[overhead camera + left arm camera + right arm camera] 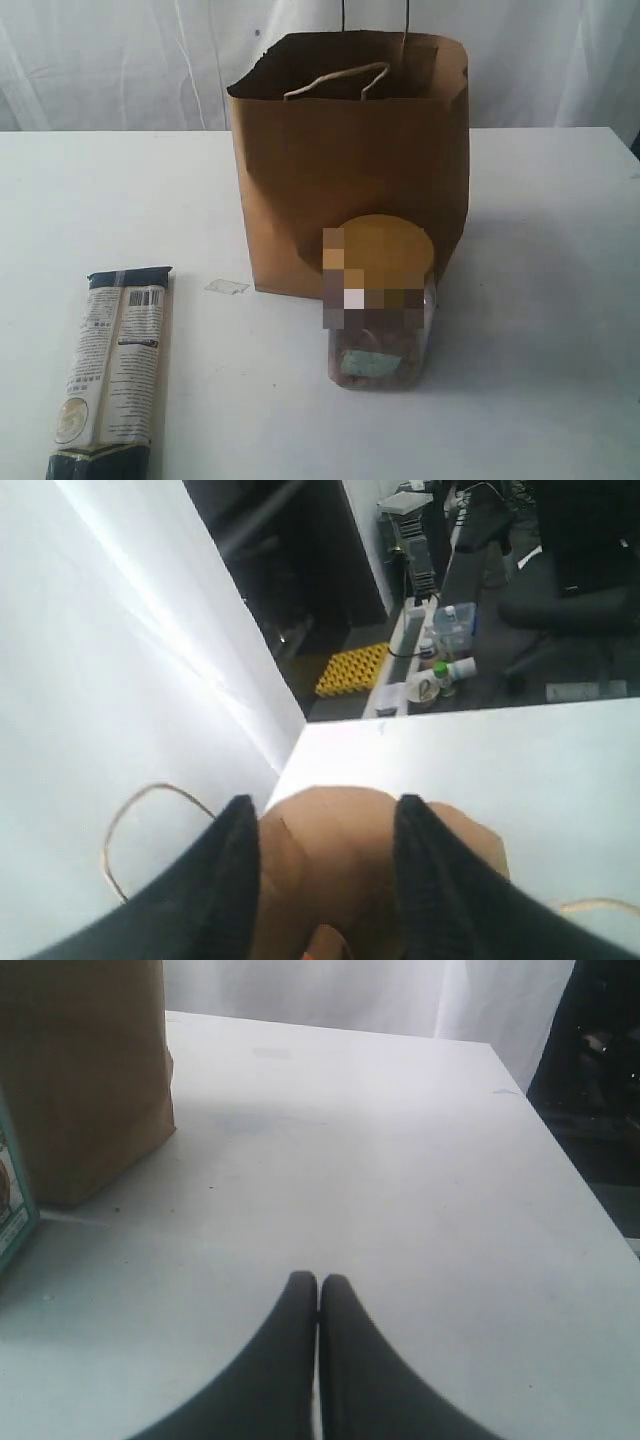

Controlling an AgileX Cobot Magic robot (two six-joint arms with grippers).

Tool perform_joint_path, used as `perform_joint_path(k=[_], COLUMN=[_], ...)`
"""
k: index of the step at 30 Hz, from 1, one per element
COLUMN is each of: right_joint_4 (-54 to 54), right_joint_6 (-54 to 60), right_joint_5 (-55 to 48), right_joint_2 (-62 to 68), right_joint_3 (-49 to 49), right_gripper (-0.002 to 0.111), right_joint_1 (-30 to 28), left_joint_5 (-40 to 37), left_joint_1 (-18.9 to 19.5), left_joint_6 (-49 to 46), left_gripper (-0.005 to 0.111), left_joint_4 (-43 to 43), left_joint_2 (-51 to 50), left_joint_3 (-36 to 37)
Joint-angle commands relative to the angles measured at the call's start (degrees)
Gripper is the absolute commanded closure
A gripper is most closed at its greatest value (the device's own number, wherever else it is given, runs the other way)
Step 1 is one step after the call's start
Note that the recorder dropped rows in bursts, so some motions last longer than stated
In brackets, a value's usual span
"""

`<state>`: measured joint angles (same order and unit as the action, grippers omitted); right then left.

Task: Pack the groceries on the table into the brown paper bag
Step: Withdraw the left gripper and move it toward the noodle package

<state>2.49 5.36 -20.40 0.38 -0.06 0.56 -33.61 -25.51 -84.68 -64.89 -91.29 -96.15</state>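
The brown paper bag [350, 180] stands open at the middle of the table [540, 300]. A yellow-lidded clear jar [380, 310] stands against its front. The long dark-blue pasta packet [115, 370] lies flat at the front left. A small clear wrapped piece [227, 287] lies beside the bag's left foot. Neither gripper shows in the exterior view. My left gripper [325, 810] hangs over the bag [470, 845], jaws apart, with brown paper and a bit of orange in the gap. My right gripper [320, 1280] is shut and empty over bare table, right of the bag [85, 1070].
A twisted handle [125, 820] curls beside my left fingers. The bag's far handle [375, 15] stands upright. The jar's label [10, 1200] shows at the edge of the right wrist view. The table's edge [570, 1160] runs close by that arm. A white curtain hangs behind.
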Motion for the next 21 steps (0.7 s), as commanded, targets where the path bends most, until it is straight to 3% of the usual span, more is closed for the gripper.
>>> perform_joint_path(k=[1, 7, 10, 17, 21], right_joint_4=[-0.1, -0.1, -0.1, -0.12, -0.12], right_joint_6=[0.05, 0.05, 0.05, -1.7, -1.7], right_joint_5=[0.39, 0.39, 0.39, 0.39, 0.39], right_joint_2=[-0.38, -0.38, -0.38, -0.38, -0.38], right_joint_3=[0.06, 0.06, 0.06, 0.06, 0.06], right_gripper=[0.108, 0.108, 0.108, 0.108, 0.108], right_joint_1=[-0.35, -0.35, -0.35, -0.35, -0.35], left_joint_5=[-0.31, -0.7, -1.53, -4.8, -9.01], left_joint_1=[-0.27, -0.27, -0.27, -0.27, -0.27], left_joint_6=[0.57, 5.73, 15.37, 51.41, 82.35], left_gripper=[0.085, 0.107, 0.107, 0.107, 0.107], left_joint_4=[1.29, 14.05, 25.87, 63.63, 88.28], left_joint_2=[6.28, 13.56, 17.55, 25.5, 26.84], left_joint_3=[-0.46, -0.46, -0.46, -0.46, -0.46])
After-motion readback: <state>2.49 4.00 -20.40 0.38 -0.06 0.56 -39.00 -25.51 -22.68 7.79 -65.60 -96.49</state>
